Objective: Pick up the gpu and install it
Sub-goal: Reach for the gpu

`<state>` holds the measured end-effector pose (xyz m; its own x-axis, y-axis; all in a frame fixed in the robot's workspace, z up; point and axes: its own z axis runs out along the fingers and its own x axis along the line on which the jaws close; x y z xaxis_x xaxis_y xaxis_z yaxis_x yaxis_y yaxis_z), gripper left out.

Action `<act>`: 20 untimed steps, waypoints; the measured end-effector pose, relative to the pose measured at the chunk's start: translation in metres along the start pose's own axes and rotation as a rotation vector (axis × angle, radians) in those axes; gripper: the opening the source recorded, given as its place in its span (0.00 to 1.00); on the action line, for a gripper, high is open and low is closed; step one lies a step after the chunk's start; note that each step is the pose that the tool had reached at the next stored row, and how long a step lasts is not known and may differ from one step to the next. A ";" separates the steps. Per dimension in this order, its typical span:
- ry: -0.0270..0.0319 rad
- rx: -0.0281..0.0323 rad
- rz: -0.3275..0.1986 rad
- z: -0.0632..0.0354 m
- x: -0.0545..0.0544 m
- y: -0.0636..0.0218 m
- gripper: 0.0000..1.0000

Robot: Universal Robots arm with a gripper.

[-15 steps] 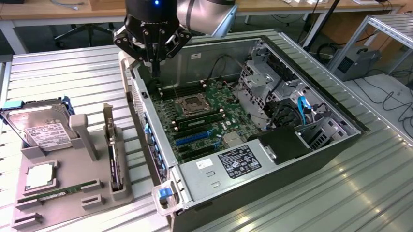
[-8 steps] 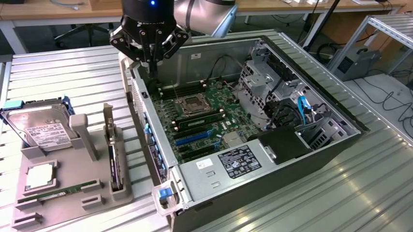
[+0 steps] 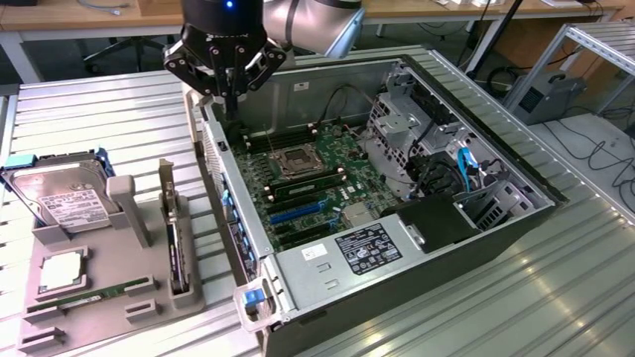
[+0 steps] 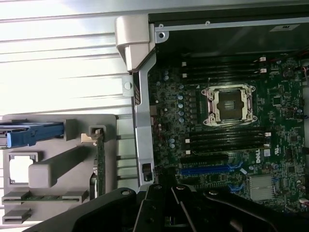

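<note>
The gpu (image 3: 175,249) stands on edge in a slot of the grey holder tray (image 3: 109,327), left of the open computer case (image 3: 516,223) in the exterior view; its silver bracket points to the far end. In the wrist view the gpu (image 4: 100,164) shows edge-on as a thin dark strip. My gripper (image 3: 230,104) hangs above the case's far left corner, well beyond the card, fingers shut with nothing between them. Its black linkage (image 4: 164,205) shows in the wrist view over the case wall. The motherboard's blue slots (image 3: 297,212) lie bare.
The tray also holds a silver hard drive (image 3: 65,201), a CPU (image 3: 62,271) and a green RAM stick (image 3: 89,296). Inside the case are the CPU socket (image 3: 297,160), a drive cage (image 3: 397,141) and the power supply (image 3: 367,249). Everything rests on a ribbed metal table (image 3: 100,119).
</note>
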<state>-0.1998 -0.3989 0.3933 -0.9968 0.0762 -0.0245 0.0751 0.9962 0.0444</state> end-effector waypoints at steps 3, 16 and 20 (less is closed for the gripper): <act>0.0000 0.0000 0.000 -0.0001 0.002 -0.0001 0.11; 0.0001 0.0001 0.000 -0.0003 0.009 -0.0007 0.11; 0.0000 0.0000 0.000 -0.0004 0.012 -0.0009 0.11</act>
<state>-0.2117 -0.3989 0.3933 -0.9968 0.0763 -0.0245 0.0751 0.9962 0.0444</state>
